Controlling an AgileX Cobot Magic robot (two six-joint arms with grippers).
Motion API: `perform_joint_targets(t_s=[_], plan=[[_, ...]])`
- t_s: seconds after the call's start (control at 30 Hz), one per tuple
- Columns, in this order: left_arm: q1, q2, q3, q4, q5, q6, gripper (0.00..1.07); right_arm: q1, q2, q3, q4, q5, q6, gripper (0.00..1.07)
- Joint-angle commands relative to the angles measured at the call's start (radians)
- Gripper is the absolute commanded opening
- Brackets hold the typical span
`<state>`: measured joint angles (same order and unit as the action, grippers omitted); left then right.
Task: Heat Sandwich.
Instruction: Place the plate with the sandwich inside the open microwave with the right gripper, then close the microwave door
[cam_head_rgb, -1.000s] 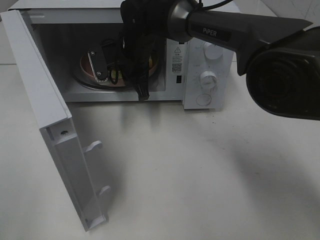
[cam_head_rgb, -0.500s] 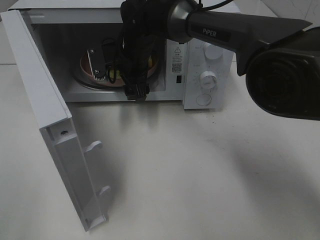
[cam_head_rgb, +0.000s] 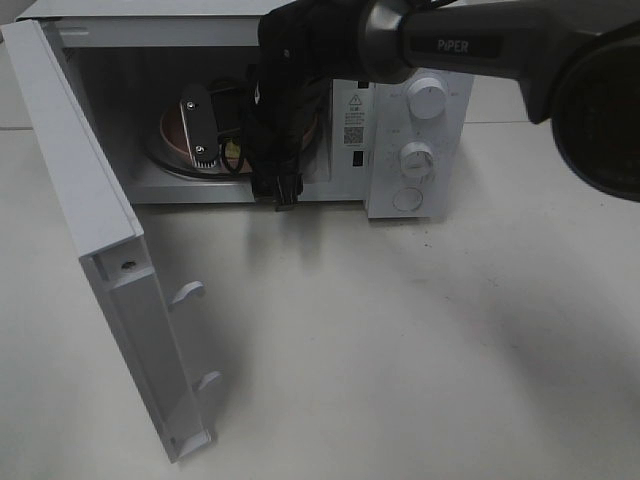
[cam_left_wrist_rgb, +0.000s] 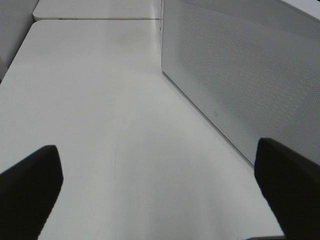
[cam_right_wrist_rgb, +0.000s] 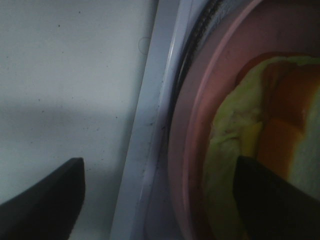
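Observation:
The sandwich (cam_right_wrist_rgb: 250, 125), showing yellow-green and orange-red filling, lies on a round pink plate (cam_right_wrist_rgb: 197, 125) inside the open microwave (cam_head_rgb: 440, 60). From above, the plate's rim (cam_head_rgb: 172, 132) and bits of the sandwich show; my right arm hides part of the sandwich. My right gripper (cam_right_wrist_rgb: 157, 165) is inside the cavity (cam_head_rgb: 215, 140), open. One finger is over the microwave floor and the other over the plate, with the plate's rim between them and nothing gripped. My left gripper (cam_left_wrist_rgb: 156, 150) is open and empty above the table, beside the microwave's perforated side wall (cam_left_wrist_rgb: 240, 75).
The microwave door (cam_head_rgb: 80, 190) stands swung wide open to the left, with latch hooks on its inner edge. Two knobs (cam_head_rgb: 428, 100) (cam_head_rgb: 416, 158) and a round button sit on the control panel. A white table (cam_head_rgb: 400, 350) lies in front.
My right gripper has opened and let go of the plate, which now rests in the microwave. The right arm has shifted slightly up and to the right. The left arm has not visibly moved.

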<state>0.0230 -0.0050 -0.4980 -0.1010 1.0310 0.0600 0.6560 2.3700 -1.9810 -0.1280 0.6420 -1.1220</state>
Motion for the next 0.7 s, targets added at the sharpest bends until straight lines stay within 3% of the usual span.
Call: perform_joint_targets(t_s=[0.03,0.17,0.4,0.7], plan=[[-0.006,-0.026,0.003,-0.005,-0.002,0.003,1.01,-0.004,-0.072,0.108,0.005,-0.089,0.003,0.77],[-0.006,-0.026,0.003,-0.005,-0.002,0.003,1.01,-0.004,-0.116,0.189,0.004,-0.154,0.001,0.77],[-0.006,-0.026,0.003,-0.005,-0.002,0.003,1.01,-0.004,-0.261,0.454,-0.022,-0.352,0.001,0.77],[-0.006,-0.026,0.003,-0.005,-0.002,0.003,1.01,-0.004,-0.416,0.699,-0.030,-0.419,0.001,0.76]])
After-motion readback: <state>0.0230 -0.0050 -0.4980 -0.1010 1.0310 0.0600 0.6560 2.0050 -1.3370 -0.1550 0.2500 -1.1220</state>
